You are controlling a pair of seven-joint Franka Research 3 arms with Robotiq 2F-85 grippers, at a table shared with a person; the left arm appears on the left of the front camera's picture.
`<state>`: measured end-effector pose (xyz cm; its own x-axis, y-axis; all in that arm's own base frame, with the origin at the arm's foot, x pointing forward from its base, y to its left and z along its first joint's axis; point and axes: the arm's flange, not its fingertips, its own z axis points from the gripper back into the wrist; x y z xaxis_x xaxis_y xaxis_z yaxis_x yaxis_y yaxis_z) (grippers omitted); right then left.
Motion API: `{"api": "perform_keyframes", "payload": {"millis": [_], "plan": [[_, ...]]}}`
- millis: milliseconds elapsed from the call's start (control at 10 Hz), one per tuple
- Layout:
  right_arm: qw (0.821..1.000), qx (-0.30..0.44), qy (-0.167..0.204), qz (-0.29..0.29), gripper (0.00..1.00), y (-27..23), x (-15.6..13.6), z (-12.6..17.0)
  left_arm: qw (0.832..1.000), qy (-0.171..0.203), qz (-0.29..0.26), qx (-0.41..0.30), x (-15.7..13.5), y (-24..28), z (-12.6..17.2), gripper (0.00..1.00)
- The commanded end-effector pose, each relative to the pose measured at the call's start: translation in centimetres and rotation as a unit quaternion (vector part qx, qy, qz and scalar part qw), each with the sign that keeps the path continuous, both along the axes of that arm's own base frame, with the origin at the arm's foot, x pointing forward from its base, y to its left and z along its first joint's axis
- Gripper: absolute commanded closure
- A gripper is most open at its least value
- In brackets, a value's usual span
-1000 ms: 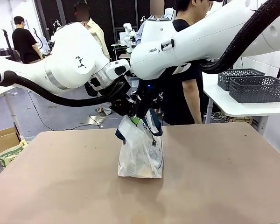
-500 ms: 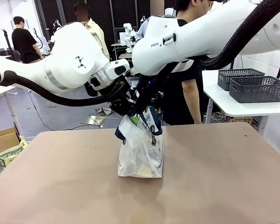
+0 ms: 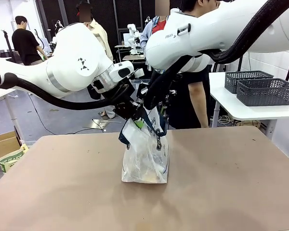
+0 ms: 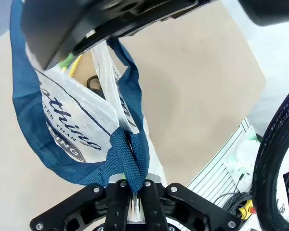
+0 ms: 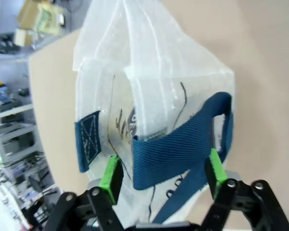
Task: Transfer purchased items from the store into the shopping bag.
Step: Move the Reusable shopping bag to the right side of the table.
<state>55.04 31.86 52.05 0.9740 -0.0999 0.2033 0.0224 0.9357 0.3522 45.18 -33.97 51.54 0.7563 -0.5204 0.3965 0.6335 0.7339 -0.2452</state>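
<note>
The shopping bag [image 3: 145, 159], translucent white with navy script, stands on the brown table. Tan purchased items [image 3: 147, 176] show dimly at its bottom. My left gripper [image 3: 133, 117] is shut on a bunched navy handle [image 4: 133, 159] above the bag's mouth, holding it up. My right gripper [image 3: 154, 109] hangs just right of it, open. In the right wrist view its green fingertips [image 5: 111, 174] stand wide apart with the other navy handle [image 5: 183, 144] loose between them. Two dark grey slotted baskets [image 3: 266, 91], like the store, sit on a side table at right.
A person in black [image 3: 190, 96] stands at the far edge behind the arms. The white side table [image 3: 241, 113] is at the right. A cardboard box [image 3: 2, 144] sits on the floor at the left. Bare tabletop [image 3: 231, 183] surrounds the bag.
My right gripper has opened, letting go of the navy handle, and its arm has lifted up and to the right. The left gripper and bag have stayed put.
</note>
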Motion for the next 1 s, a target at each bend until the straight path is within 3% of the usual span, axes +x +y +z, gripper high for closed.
{"api": "perform_keyframes", "payload": {"millis": [0, 400, 700, 800, 900], "plan": [[1.000, 0.016, -0.007, 0.010, 0.00, -3.3, -0.9, -0.1, 1.000, 0.001, 0.000, -0.001, -0.1, 0.0, 0.0, 1.00], [0.994, 0.095, -0.045, 0.035, 0.00, -10.6, -2.2, 1.9, 1.000, 0.001, 0.000, -0.001, -0.1, 0.0, 0.0, 1.00], [0.995, 0.057, -0.034, 0.078, 0.00, -14.5, -4.1, 2.4, 1.000, 0.001, 0.000, -0.001, -0.1, 0.0, 0.0, 1.00], [0.992, 0.049, -0.040, 0.109, 0.00, -15.7, -4.7, 2.0, 1.000, 0.001, 0.000, -0.001, -0.1, 0.0, 0.0, 1.00], [0.985, 0.039, -0.067, 0.155, 0.00, -16.7, -5.9, 1.7, 1.000, 0.001, 0.000, -0.001, -0.1, 0.0, 0.0, 1.00]]}}
